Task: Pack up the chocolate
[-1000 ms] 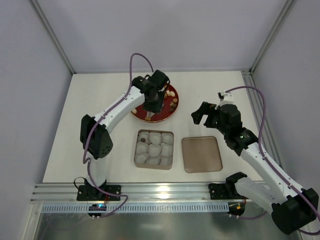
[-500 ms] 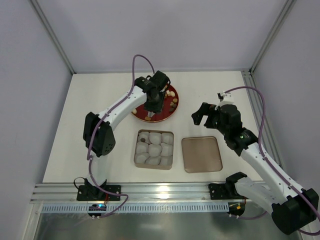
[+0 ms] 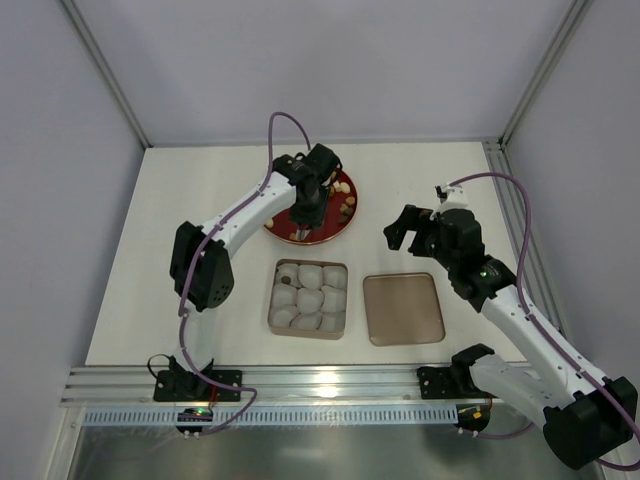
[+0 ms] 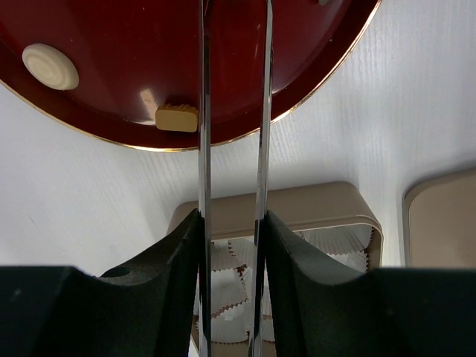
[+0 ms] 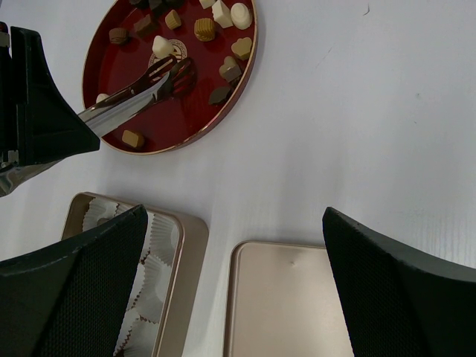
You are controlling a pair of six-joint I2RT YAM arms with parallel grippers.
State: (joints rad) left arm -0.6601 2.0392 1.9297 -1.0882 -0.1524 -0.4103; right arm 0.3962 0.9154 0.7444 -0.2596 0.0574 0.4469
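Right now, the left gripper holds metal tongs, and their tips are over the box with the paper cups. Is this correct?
Not quite. The left gripper does hold the tongs, but their tips are over the red plate, not the box. The right wrist view shows it.

The left arm (image 3: pixel 235 215) rises from its base at the near edge of the bench (image 3: pixel 130 300), bends sharply at the elbow and stretches toward the far middle. Its wrist is tipped down so that the left gripper (image 4: pixel 230 223) points steeply at the surface. Its two dark fingers (image 4: pixel 167 256) press from either side on the thin metal blades of a pair of tongs (image 5: pixel 130 103), which stand a narrow gap apart. The right arm (image 3: pixel 520 320) leans in from the right at a slant, its right gripper (image 3: pixel 403 230) held above the bench, jaws spread wide with nothing between them.
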